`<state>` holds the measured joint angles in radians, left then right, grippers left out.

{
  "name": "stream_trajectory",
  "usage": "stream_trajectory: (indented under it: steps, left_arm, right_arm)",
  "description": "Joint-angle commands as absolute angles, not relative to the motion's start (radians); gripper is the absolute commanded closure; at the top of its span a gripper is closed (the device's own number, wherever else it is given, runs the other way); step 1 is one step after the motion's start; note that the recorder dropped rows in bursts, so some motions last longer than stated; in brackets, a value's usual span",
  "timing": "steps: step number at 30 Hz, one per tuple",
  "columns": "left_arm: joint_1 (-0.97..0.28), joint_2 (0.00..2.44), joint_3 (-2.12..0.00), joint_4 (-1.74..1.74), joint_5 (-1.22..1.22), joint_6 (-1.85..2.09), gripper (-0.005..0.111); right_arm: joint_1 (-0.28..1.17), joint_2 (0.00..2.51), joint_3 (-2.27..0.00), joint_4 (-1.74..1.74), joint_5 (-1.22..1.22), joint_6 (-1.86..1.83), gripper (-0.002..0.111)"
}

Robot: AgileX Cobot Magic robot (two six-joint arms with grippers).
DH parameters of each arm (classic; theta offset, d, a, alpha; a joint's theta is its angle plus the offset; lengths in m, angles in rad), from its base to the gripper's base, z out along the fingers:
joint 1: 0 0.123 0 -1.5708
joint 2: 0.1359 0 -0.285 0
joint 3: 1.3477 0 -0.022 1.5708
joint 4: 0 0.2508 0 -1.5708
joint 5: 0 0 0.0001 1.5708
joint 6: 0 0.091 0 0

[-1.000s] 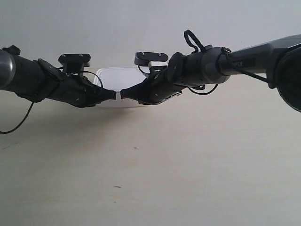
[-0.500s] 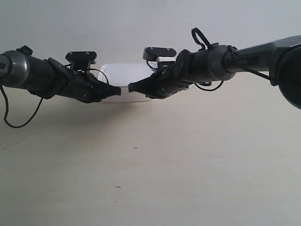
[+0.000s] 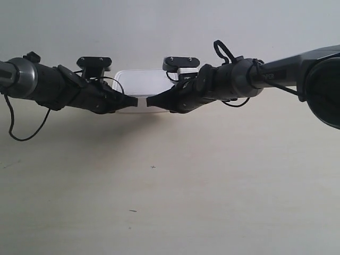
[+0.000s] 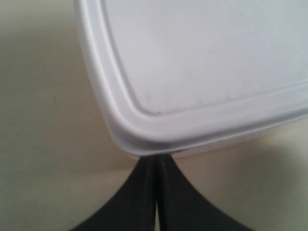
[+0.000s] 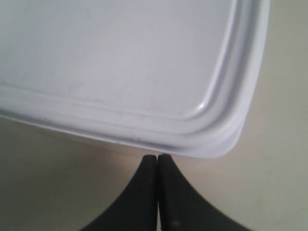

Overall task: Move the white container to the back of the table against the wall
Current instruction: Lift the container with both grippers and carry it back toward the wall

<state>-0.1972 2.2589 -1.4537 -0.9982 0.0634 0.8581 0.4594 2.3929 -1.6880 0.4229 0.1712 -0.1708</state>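
At the far end of the table [image 3: 159,191], toward 12 o'clock in the exterior view, the white container [image 3: 143,82] lay flat and lid-up, close before the wall [image 3: 159,32]; we could not tell whether it touched the wall. Its long axis ran from 9 o'clock to 3 o'clock, one long side facing the camera.

Two dark arms reached in low, one from 9 o'clock and one from 3 o'clock. Their tips nearly met in front of the box's near long side.

In the left wrist view, the left gripper [image 4: 157,166] had its fingers pressed together with nothing between them. Its tip sat at a rounded corner of the lid's rim. In the right wrist view, the right gripper [image 5: 158,161] was likewise closed and empty, with its tip just at another rounded corner.

Compared with the frame from a second ago, we saw the box higher in the exterior view and shifted slightly toward 3 o'clock. Both arm tips had risen with it. Against the frame half a second back, the change was slight.
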Motion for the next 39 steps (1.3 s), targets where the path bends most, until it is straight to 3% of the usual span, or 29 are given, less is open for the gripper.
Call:
stream_trajectory:
  steps: [1,23,39]
  left_arm:
    - [-0.202,2.269,-1.495,-0.997,0.055,0.868,0.107]
    - [-0.202,2.356,-1.608,-0.997,0.08,0.868,0.107]
    - [-0.202,2.408,-1.674,-0.997,0.049,0.871,0.107]
  right_arm:
    - [0.454,2.398,-1.694,0.41,0.138,-0.174,0.108]
    - [0.408,2.416,-1.694,0.408,0.043,-0.183,0.108]
    - [0.379,2.51,-1.914,0.382,0.171,-0.183,0.108]
